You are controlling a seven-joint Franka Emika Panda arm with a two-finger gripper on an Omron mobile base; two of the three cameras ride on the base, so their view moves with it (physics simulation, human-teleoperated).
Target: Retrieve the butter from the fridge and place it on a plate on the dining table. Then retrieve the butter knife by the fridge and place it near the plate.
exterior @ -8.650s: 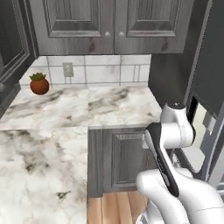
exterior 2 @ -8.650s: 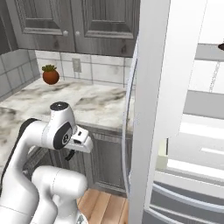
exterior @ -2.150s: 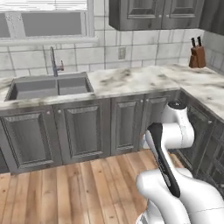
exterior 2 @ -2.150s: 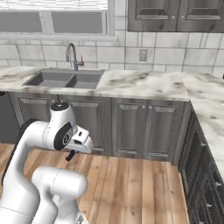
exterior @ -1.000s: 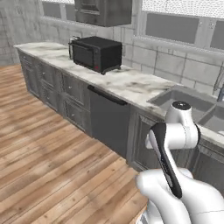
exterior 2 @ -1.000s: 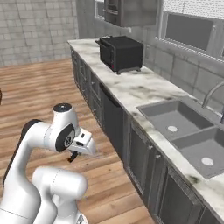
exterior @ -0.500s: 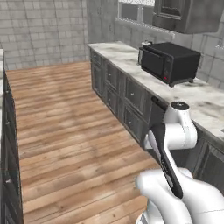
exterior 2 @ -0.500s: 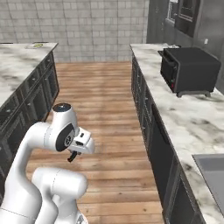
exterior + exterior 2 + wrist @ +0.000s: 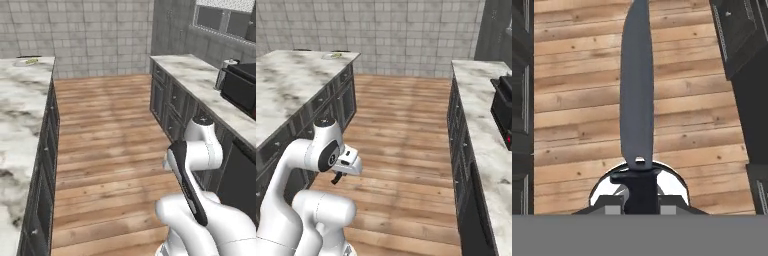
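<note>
Over the wooden floor [image 9: 577, 75], the gripper [image 9: 641, 202] pinches the knife [image 9: 637, 100] by its black handle, the grey blade pointing straight out ahead of the fingers. Left of the floor stands the table [image 9: 291, 85]; at its far end sits the plate [image 9: 332, 56] with the butter [image 9: 31, 61] on it. Right of the floor runs a counter [image 9: 483, 125].
</note>
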